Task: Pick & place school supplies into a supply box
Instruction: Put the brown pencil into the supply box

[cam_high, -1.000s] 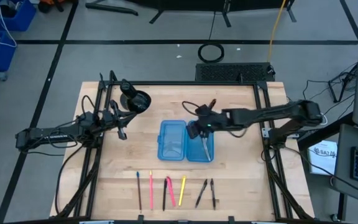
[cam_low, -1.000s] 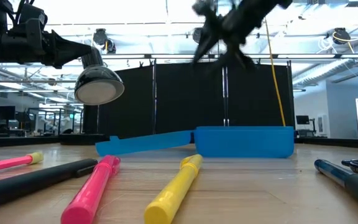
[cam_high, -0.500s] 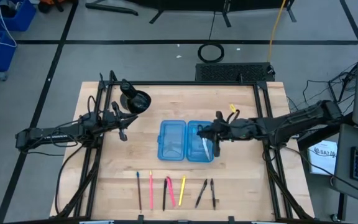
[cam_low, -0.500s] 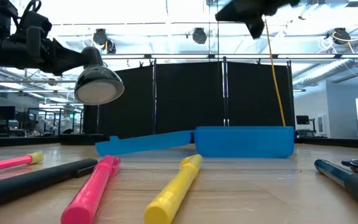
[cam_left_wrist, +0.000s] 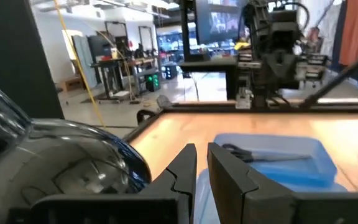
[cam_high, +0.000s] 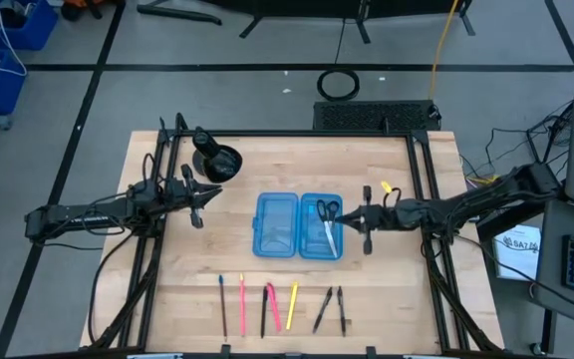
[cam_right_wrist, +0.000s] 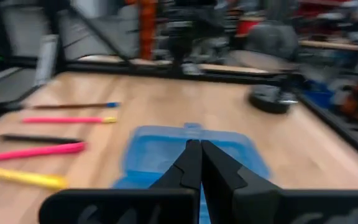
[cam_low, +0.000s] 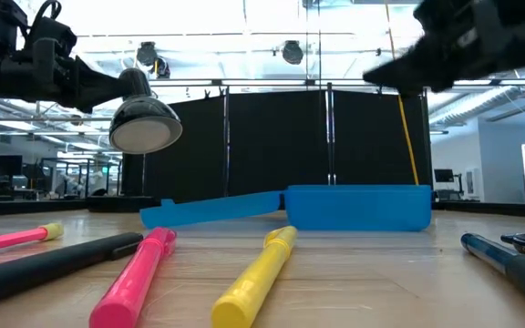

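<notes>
One pair of scissors (cam_high: 325, 217) now lies in the box (cam_high: 298, 226); right tool (cam_high: 366, 221), shut and empty, retreats right of centre.

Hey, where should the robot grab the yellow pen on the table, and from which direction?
Grip the yellow pen mid-barrel, coming straight down from above: it lies flat, and its neighbour, the pink pen, sits close, so the tool's fingers should straddle the barrel across its width.

Light wooden table (cam_high: 387, 289) in a black metal frame (cam_high: 422, 150). Grey floor (cam_high: 267, 90) crossed by dark lines; coiled black cable (cam_high: 339, 84); blue bins (cam_high: 8, 25). Beyond: black curtain panels (cam_low: 272, 146), ceiling lights (cam_low: 292, 52), open workshop with desks and monitors.
</notes>
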